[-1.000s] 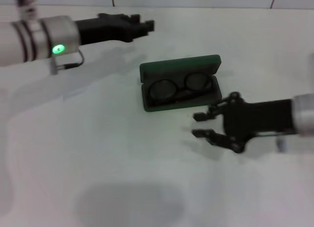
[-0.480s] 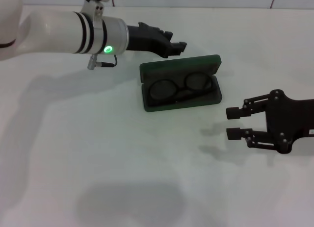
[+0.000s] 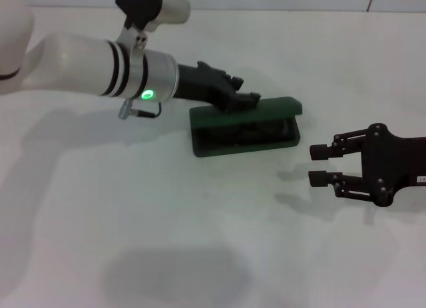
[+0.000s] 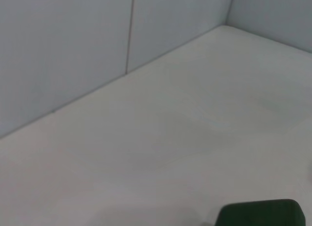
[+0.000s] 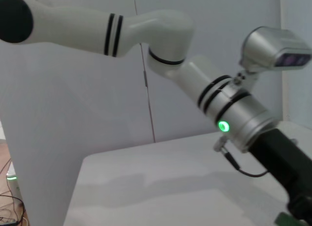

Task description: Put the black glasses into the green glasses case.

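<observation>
On green glasses case lid, left gripper, lowered since

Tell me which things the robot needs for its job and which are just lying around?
For the job:
- case, lid half down
- glasses, barely seen inside the case
- left gripper, on the lid

Just there:
- right gripper, open, apart from the case
- table
</observation>
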Controlling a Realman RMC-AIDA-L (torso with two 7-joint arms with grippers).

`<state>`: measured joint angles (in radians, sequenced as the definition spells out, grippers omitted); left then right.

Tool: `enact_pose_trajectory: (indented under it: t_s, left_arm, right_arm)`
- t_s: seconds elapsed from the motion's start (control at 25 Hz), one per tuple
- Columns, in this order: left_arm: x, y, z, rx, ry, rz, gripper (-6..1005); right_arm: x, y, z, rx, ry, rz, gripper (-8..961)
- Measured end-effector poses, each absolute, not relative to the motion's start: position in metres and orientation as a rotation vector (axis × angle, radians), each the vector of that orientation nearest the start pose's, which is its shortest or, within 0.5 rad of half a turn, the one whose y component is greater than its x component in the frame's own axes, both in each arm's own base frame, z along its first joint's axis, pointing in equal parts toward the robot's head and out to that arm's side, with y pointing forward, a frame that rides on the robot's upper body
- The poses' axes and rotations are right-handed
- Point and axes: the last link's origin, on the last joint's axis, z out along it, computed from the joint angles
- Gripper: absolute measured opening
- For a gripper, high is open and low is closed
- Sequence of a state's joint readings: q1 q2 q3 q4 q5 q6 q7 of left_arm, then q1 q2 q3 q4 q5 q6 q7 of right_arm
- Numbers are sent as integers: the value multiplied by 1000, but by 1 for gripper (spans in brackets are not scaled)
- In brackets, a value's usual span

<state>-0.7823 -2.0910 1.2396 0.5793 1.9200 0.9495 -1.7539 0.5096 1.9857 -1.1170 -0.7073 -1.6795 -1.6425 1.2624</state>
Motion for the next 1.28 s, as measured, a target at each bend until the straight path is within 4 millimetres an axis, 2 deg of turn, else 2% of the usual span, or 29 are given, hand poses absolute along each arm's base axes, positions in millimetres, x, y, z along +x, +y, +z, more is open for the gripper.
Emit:
enact_pose_trajectory:
  t_s: [0.2, 0.44, 0.56, 0.72, 0.8, 0.88, 1.0, 1.04, 1.16, 1.28]
  left_arm:
    - [-200, 401, -76, -2701, -667, -252, 505]
    - [-198, 389, -72, -2742, -579, -384, 507]
    - [-194, 377, -58, -2760, -491, -561, 509]
    - [-185, 347, -25, -2827, -307, -852, 510]
    - [-187, 334, -8, -2826, -234, -957, 511]
    - [-198, 317, 15, -2789, -168, -1069, 512]
    - [-204, 312, 22, -2772, -166, -1094, 513]
    - [-215, 302, 33, -2749, -176, -1136, 514]
    - [-221, 295, 36, -2734, -166, -1153, 515]
    - [-224, 290, 31, -2726, -111, -1142, 614]
  right_arm:
    - [224, 320, 0, -2963, 185, 754, 377]
    - [219, 322, -3, -2970, 165, 759, 376]
    - [214, 321, -4, -2973, 136, 775, 386]
    - [209, 318, -3, -2978, 67, 793, 405]
    - [206, 316, -1, -2982, 32, 820, 415]
    - [202, 313, 2, -2980, -27, 876, 425]
    - [198, 312, 8, -2948, -80, 939, 526]
    - [197, 314, 11, -2925, -90, 960, 559]
    - [196, 317, 17, -2860, -107, 1000, 634]
    - [196, 319, 19, -2826, -119, 1023, 657]
